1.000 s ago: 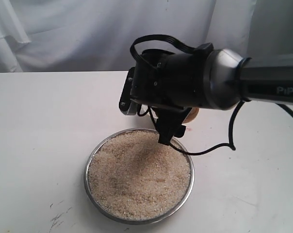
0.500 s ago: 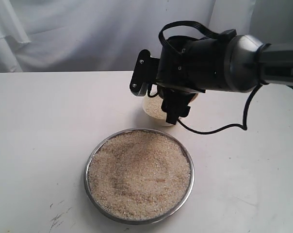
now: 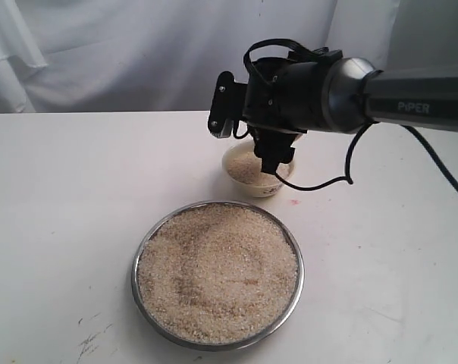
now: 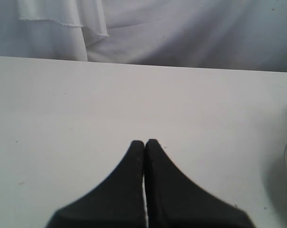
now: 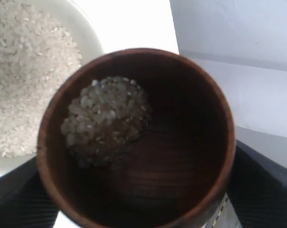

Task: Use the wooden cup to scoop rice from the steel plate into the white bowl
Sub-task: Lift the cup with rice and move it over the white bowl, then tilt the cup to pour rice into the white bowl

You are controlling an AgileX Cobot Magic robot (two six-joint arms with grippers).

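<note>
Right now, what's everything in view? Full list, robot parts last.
steel plate: 1, silver, front centre of the table
white bowl: 1, cream, just behind the plate
wooden cup: 1, reddish-brown, held above the bowl
rice: 3 lots, beige; fills the plate, part-fills the bowl, small clump in the cup
table: 1, white, under everything
scuff marks: a few, dark, front-left of the table
cloth backdrop: 1, white, behind the table
cable: 1, black, hanging beside the bowl
right gripper: 1, black, shut on the cup, over the bowl
left gripper: 1, black, shut, empty, over bare table
</note>
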